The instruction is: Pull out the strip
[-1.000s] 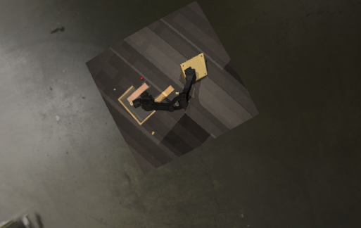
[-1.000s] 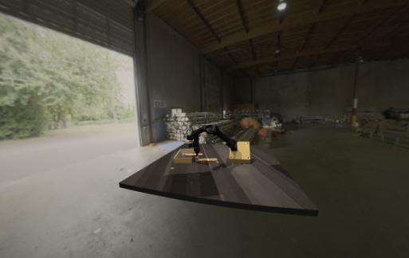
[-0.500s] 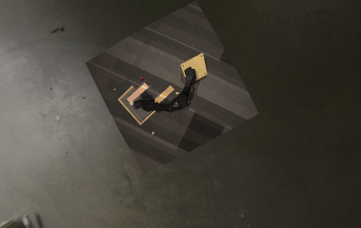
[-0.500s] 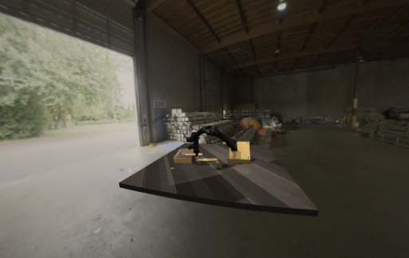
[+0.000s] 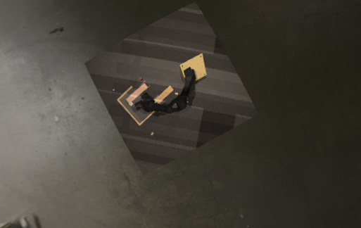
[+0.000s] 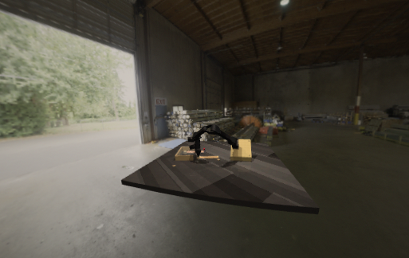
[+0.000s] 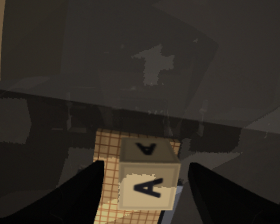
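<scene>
The cube marked A [image 7: 148,184] sits on the end of a tan checkered strip [image 7: 107,192] in the wrist view. In the top view a tan strip [image 5: 165,93] comes out from under the arm; the labelled cube is hidden there. A grey guide rail [image 7: 172,205] runs along the strip's right side. My gripper [image 7: 147,168] [image 6: 198,155] is partly open, with one finger on each side of the cube and a visible gap at both sides. Its fingertips are hidden in the top view.
A pinkish strip [image 5: 138,93] lies to the left, with a small cube [image 5: 131,103] at its lower end. A low wooden border [image 5: 129,112] runs around this area. Other small blocks [image 5: 176,93] [image 5: 152,134] and a red object [image 5: 141,79] lie outside. The arm's yellow base board [image 5: 198,65] stands behind.
</scene>
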{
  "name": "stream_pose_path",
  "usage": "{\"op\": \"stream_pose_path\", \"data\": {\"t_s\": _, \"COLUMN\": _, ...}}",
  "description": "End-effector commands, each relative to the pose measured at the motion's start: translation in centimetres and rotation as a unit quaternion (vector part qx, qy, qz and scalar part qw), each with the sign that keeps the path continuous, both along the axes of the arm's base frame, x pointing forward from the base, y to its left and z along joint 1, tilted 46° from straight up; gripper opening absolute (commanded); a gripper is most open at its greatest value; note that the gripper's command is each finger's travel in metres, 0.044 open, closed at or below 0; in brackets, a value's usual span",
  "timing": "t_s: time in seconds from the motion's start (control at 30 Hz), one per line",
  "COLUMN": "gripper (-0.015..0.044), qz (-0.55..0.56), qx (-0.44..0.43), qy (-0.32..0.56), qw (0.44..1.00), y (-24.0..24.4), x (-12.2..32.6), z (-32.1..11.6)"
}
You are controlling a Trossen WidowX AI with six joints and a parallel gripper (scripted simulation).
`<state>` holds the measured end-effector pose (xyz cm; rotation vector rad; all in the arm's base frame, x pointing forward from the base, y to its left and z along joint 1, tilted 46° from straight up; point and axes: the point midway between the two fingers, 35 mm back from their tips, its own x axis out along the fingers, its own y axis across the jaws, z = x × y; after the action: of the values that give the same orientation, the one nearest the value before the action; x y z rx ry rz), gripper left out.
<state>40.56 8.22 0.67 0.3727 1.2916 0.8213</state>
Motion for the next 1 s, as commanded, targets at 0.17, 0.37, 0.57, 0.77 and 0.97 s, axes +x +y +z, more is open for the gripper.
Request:
{"op": "stream_pose_path", "data": {"t_s": 0.17, "gripper": 0.0224, "qz": 0.001, "qx": 0.0, "qy": 0.001, "qw": 1.0, "y": 0.5, "x": 0.0, "z": -0.5}}
{"op": "stream_pose_path", "data": {"t_s": 0.37, "gripper": 0.0125, "qz": 0.001, "qx": 0.0, "qy": 0.001, "qw": 1.0, "y": 0.5, "x": 0.0, "z": -0.5}}
{"op": "stream_pose_path", "data": {"t_s": 0.57, "gripper": 0.0026, "qz": 0.001, "qx": 0.0, "qy": 0.001, "qw": 1.0, "y": 0.5, "x": -0.1, "z": -0.4}}
{"op": "stream_pose_path", "data": {"t_s": 0.77, "gripper": 0.0, "qz": 0.0, "qx": 0.0, "qy": 0.003, "qw": 1.0, "y": -1.1, "x": -2.3, "z": 0.4}}
{"op": "stream_pose_path", "data": {"t_s": 0.97, "gripper": 0.0, "qz": -0.001, "qx": 0.001, "qy": 0.005, "qw": 1.0, "y": -2.5, "x": -5.1, "z": 1.2}}
